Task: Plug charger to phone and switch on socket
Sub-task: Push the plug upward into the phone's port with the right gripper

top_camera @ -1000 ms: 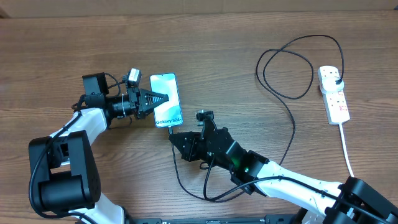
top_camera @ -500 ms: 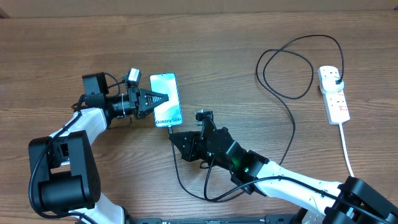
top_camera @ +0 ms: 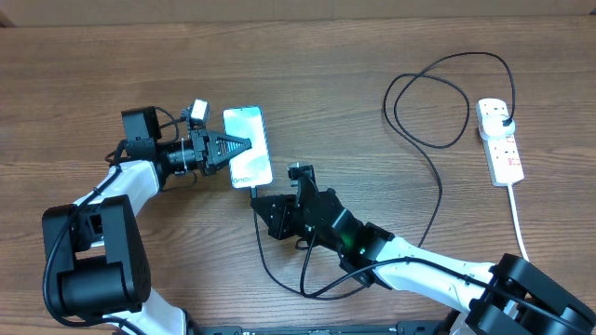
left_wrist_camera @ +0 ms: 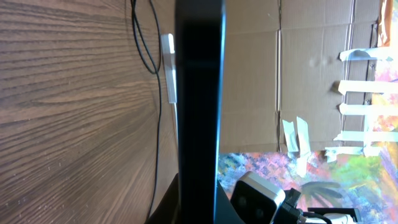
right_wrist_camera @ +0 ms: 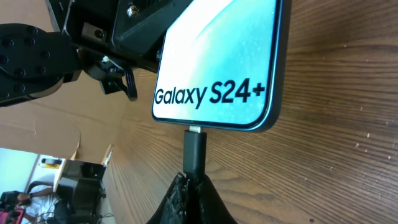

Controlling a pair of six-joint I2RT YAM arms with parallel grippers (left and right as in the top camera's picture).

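Overhead: wooden table (top_camera: 335, 56). Phone (top_camera: 250, 149), screen up and lit, left of centre, long axis running far to near. Left gripper (top_camera: 242, 145) comes in from the left, jaws clamped on the phone's left edge. Right gripper (top_camera: 255, 198) sits just near the phone's near end, jaws closed on the connector end of the charger (top_camera: 438, 191). The black cable drops from there toward the near edge, loops back under the right arm, rises to the right, curls in a wide loop at the far right and ends in a white charger adapter seated in the far outlet of the socket (top_camera: 503, 154). Socket lies at far right, well apart from the phone, its white cord (top_camera: 518, 219) trailing toward the near edge; switch position cannot be told. Left wrist: phone (left_wrist_camera: 199, 93) seen edge-on as a dark band down the centre; socket (left_wrist_camera: 168, 68) and thin black cable (left_wrist_camera: 144, 37) beyond on the table; cardboard (left_wrist_camera: 267, 81) behind. Right wrist: phone (right_wrist_camera: 224, 56) with "Galaxy S24+" on its screen; charger (right_wrist_camera: 194, 146) connector touching the port in its bottom edge; right gripper (right_wrist_camera: 190, 186) pinched shut on the connector; left gripper (right_wrist_camera: 140, 28) on the phone's far-left edge.
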